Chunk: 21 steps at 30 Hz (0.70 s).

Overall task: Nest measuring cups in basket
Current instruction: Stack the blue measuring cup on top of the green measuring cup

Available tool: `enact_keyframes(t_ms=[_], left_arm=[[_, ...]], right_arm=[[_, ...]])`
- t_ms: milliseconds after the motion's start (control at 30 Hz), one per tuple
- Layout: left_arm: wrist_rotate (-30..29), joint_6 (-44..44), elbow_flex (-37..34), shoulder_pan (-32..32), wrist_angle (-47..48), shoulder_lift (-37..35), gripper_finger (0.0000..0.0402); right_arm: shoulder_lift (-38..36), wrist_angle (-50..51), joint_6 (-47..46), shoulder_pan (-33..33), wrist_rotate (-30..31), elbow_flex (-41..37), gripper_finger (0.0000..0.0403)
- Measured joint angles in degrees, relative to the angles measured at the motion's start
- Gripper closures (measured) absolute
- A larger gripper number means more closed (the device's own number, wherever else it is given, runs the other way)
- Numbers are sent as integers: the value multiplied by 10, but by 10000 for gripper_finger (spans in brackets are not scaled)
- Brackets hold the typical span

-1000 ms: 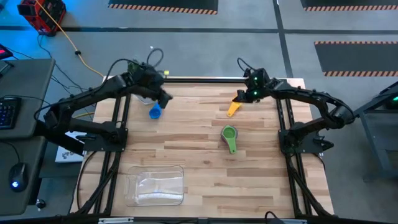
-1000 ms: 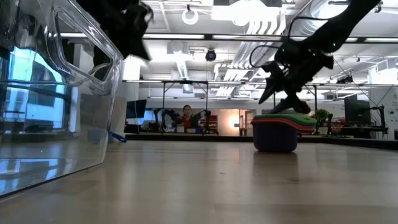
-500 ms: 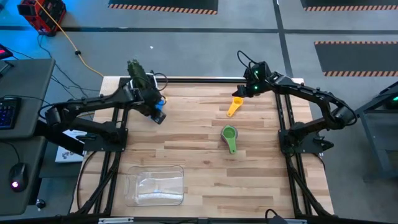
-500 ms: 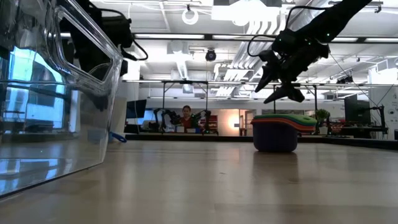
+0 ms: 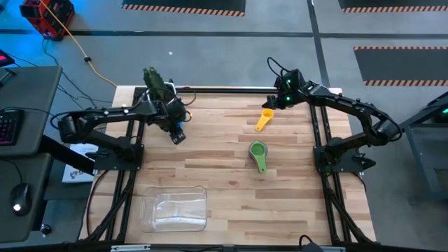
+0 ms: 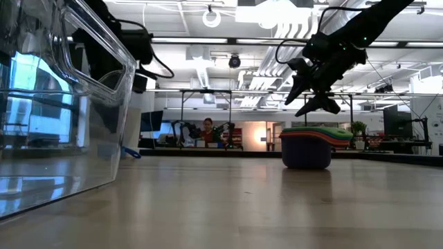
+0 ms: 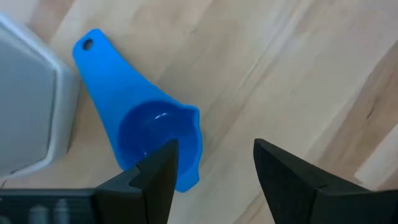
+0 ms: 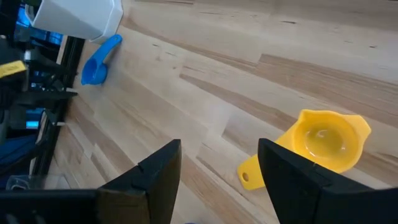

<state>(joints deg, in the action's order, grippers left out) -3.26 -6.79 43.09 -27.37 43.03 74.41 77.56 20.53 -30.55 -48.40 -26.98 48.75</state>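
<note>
High view, left to right: left gripper (image 5: 176,133) spread, hovering over blue measuring cup (image 7: 149,140) near white pot (image 7: 28,106); clear basket (image 5: 175,208) at near edge; green cup (image 5: 258,151) mid-table; yellow cup (image 5: 264,117) beneath spread right gripper (image 5: 281,103). Likely step: picking up. Next: lower, pinch rim, carry to basket.

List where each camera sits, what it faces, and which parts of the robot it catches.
High: overhead, looking down; both arms, basket.
Low: table height, level; basket wall, nested cups, right gripper.
Left wrist: over blue cup; left gripper open.
Right wrist: faces yellow cup; own fingers.
Both wrist views show the blue cup.
</note>
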Motion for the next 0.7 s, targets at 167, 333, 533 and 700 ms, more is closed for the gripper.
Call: enact_keyframes(t_ms=[167, 333, 533, 700], left_arm=[[-3, 4, 0, 1, -5, 39, 202], [-21, 0, 0, 1, -5, 68, 202], [-23, -20, 0, 0, -3, 86, 205], [-22, -36, 0, 0, 9, 93, 281]], right_arm=[[0, 0, 0, 0, 0, 0, 198], [0, 0, -4, 0, 0, 0, 198], [0, 0, -5, 0, 0, 0, 198], [0, 0, -5, 0, 0, 0, 198]])
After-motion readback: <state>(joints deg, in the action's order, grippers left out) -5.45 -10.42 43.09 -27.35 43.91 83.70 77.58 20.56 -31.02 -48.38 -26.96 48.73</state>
